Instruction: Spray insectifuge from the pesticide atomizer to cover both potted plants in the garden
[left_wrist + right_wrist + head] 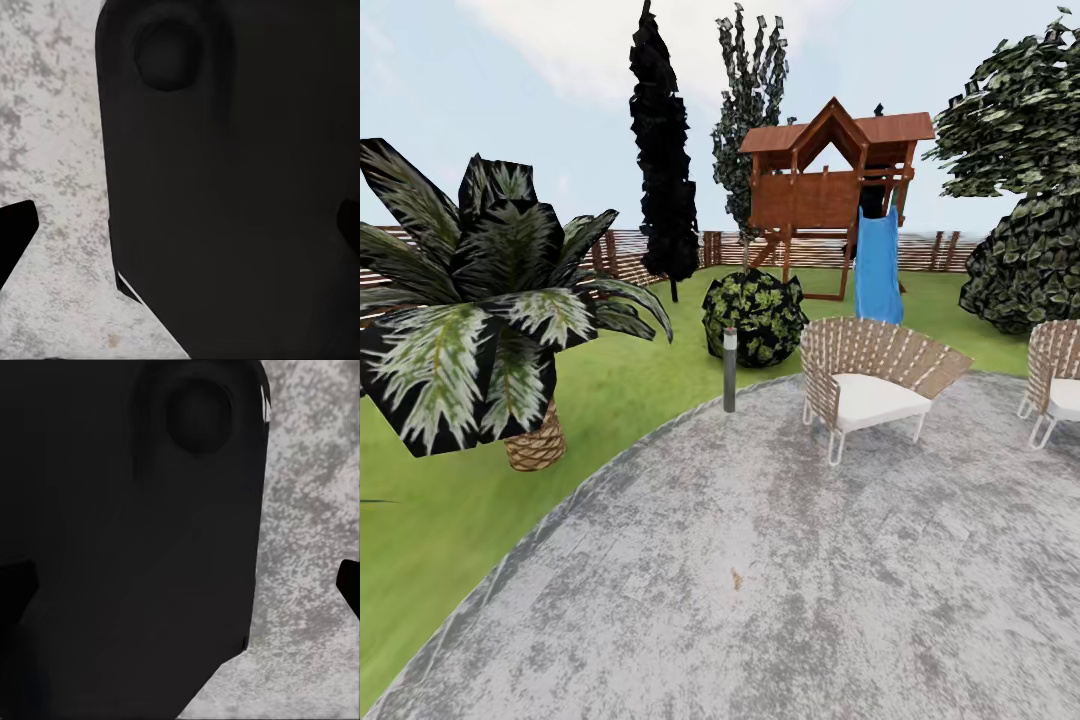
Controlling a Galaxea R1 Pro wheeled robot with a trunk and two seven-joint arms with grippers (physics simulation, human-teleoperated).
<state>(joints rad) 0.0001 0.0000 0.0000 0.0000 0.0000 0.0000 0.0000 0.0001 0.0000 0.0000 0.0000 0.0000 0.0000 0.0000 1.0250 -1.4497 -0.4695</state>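
The pesticide atomizer and the two low potted plants are out of view. The garden's green lawn (pixel 450 520) curves around a grey paved patio (pixel 780 580), with a brown slatted fence (pixel 628 250) behind. In the left wrist view my left gripper (pixel 180 232) hangs over the grey paving beside a dark part of my own body (pixel 240 187). Its fingertips (pixel 15 232) sit far apart at the picture's edges, open and empty. My right gripper (pixel 180 585) stands the same way, with one fingertip (pixel 349 589) showing against the paving.
A big striped-leaf palm with a short scaly trunk stands on the lawn at left. A short post lamp (pixel 729 370) and a round bush (pixel 755 315) mark the patio's far edge. Two wicker chairs (pixel 875 390) (pixel 1055 380) sit at right. A wooden playhouse with a blue slide (pixel 878 265) lies beyond.
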